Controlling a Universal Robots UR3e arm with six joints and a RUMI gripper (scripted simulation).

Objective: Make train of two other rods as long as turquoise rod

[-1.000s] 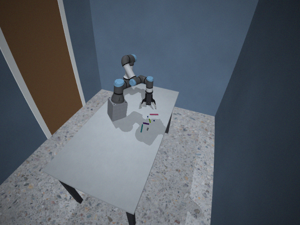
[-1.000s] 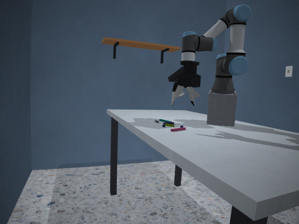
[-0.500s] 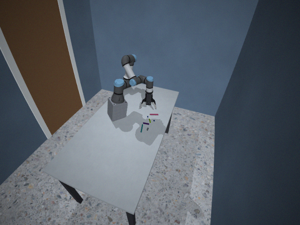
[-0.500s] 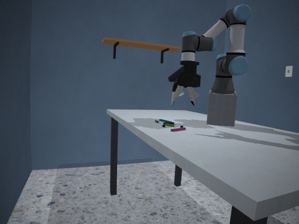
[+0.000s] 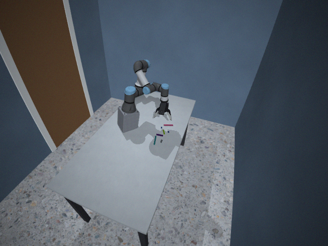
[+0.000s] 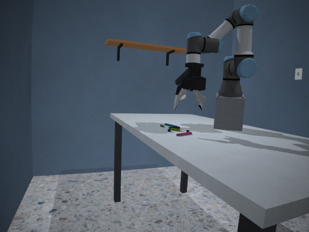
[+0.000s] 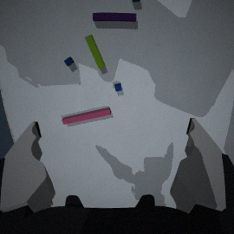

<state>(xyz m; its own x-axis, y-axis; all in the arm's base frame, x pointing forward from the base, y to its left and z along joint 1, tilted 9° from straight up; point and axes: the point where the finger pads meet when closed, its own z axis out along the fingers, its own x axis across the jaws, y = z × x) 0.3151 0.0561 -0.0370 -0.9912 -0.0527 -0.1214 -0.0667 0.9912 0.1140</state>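
My gripper [image 5: 161, 114] is open and empty, well above the table, also seen in the exterior view [image 6: 187, 107]. In the wrist view a pink rod [image 7: 86, 116] lies flat closest to the fingers. Beyond it lie a blue cube [image 7: 118, 87], a second blue cube [image 7: 68, 61], a lime rod [image 7: 95, 51] and a purple rod [image 7: 114, 17]. Only the end of the turquoise rod [image 7: 136, 2] shows at the top edge there. In the top view the turquoise rod [image 5: 154, 140] lies next to the purple rod [image 5: 159, 135], with a small grey rod [image 5: 161, 140] beside it.
The robot's grey base block [image 5: 127, 120] stands on the table to the left of the rods. The table's right edge [image 5: 182, 137] runs close to the rods. A wooden shelf [image 6: 144, 46] hangs on the wall behind.
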